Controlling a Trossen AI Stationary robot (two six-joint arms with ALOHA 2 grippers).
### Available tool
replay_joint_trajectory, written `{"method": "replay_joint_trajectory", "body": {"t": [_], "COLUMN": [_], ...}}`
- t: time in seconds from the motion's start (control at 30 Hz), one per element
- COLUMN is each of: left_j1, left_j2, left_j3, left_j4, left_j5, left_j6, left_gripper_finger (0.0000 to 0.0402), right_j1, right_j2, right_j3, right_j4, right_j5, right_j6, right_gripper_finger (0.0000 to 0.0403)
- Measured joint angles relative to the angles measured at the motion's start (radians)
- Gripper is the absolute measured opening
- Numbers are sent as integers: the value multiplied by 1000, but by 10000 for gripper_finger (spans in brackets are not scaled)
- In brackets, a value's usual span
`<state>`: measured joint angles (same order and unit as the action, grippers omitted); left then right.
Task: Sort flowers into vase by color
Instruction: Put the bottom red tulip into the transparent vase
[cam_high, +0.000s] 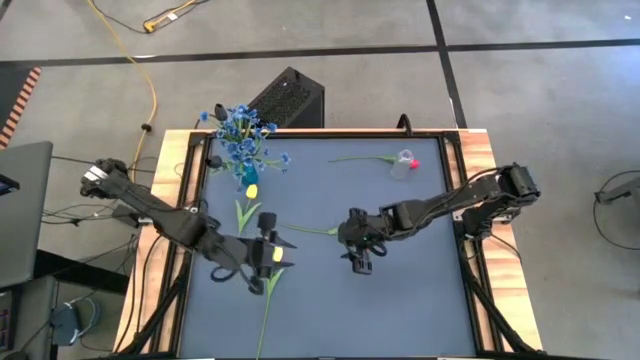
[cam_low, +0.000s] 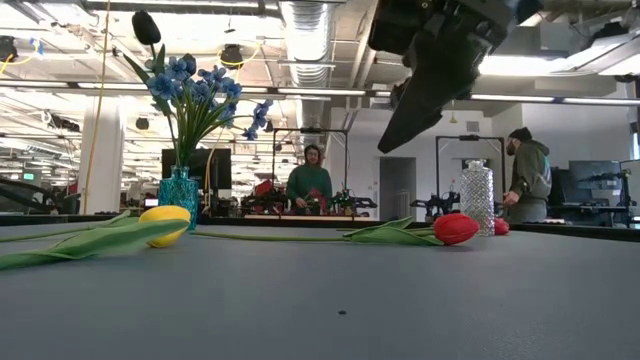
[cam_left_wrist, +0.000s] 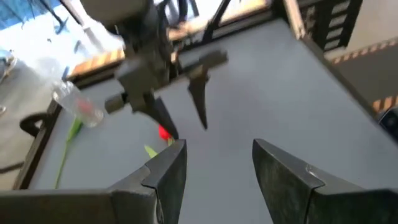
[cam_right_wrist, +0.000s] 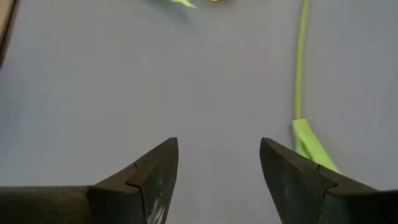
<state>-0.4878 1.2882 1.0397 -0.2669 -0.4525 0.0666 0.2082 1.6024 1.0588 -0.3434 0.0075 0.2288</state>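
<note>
A bunch of blue blossoms (cam_high: 243, 140) stands in a teal vase (cam_low: 180, 192) at the far left of the table. One yellow tulip (cam_high: 252, 188) lies near that vase. A second yellow tulip (cam_high: 270, 255) lies below my left gripper (cam_high: 268, 258), which is open (cam_left_wrist: 217, 146) and raised above the table. A red tulip (cam_low: 455, 228) lies on the table with its stem (cam_high: 310, 230) running left. My right gripper (cam_high: 358, 255) hovers over it, open (cam_right_wrist: 217, 143), with the green stem (cam_right_wrist: 300, 62) beside one finger. Another red tulip (cam_high: 413, 163) lies by a clear vase (cam_high: 404, 162) at the far edge.
The table has a dark mat (cam_high: 400, 300) inside a raised black frame (cam_high: 165, 250). A black box (cam_high: 285, 100) stands on the floor behind the far edge. People (cam_low: 312, 180) stand in the room beyond the table. The mat's near right part is bare.
</note>
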Motion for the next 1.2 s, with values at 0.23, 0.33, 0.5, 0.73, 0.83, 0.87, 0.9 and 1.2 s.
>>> {"method": "replay_joint_trajectory", "body": {"t": [0.23, 0.33, 0.5, 0.73, 0.83, 0.87, 0.9, 1.2], "left_j1": [60, 119, 255, 383, 427, 441, 452, 511], "left_j2": [214, 315, 461, 565, 588, 597, 604, 630], "left_j3": [0, 0, 0, 0, 0, 0, 0, 0], "left_j4": [104, 156, 183, 291, 289, 288, 285, 277], "left_j5": [2, 26, 191, 292, 336, 354, 368, 395], "left_j6": [5, 17, -8, -45, -55, -64, -72, -71], "left_gripper_finger": [173, 173, 173, 173, 173, 173, 173, 170], "right_j1": [78, 121, 211, 270, 269, 268, 262, 215], "right_j2": [0, 0, 0, -8, -8, -8, -8, -89], "right_j3": [0, 0, -58, -263, -322, -339, -354, -433], "right_j4": [-52, -98, -32, 247, 329, 346, 370, 410], "right_j5": [98, 140, 181, 180, 181, 181, 180, 173], "right_j6": [17, 36, 53, 153, 164, 164, 159, 113], "right_gripper_finger": [254, 254, 254, 254, 254, 254, 254, 254]}}
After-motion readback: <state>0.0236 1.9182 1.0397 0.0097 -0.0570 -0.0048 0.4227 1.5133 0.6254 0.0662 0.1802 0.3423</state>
